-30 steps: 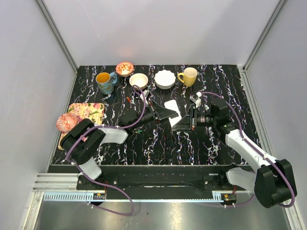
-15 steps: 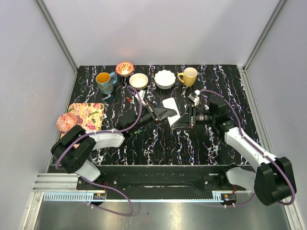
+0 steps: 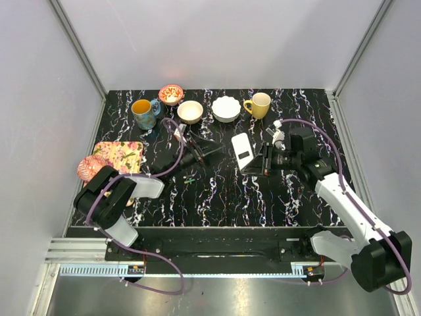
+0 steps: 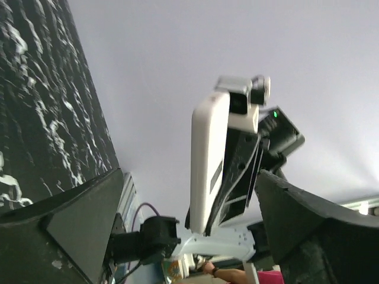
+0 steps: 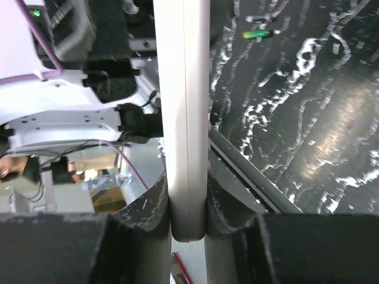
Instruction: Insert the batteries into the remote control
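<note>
1. Remote: small flat plastic slab, judged light and stiff, with smooth faces that could slip under a weak pinch.
2. Not fragile as a whole, though the dark slot on its white back, probably the battery bay, looks like the part to keep uncovered and unpressed.
3. Best gripped near one end across the two flat faces, leaving the slot free for loading.
4. Found at the centre of the overhead view, lifted off the tabletop and held nearly level, white back turned up toward the overhead camera.
5. Right hand clenched on the remote's lower end, one finger pressed on each face.
6. Left hand released and empty, spread wide, just left of the remote and not touching it.
7. Small green cylinder, perhaps a battery, lying on the tabletop at lower left of centre, untouched.
8. Changed from a second ago: left hand then shut and close against the remote, now drawn back leftward and sprung open.
9. Also changed: remote carried slightly up and right in the overhead frame, with the right hand's grip the same.
</note>
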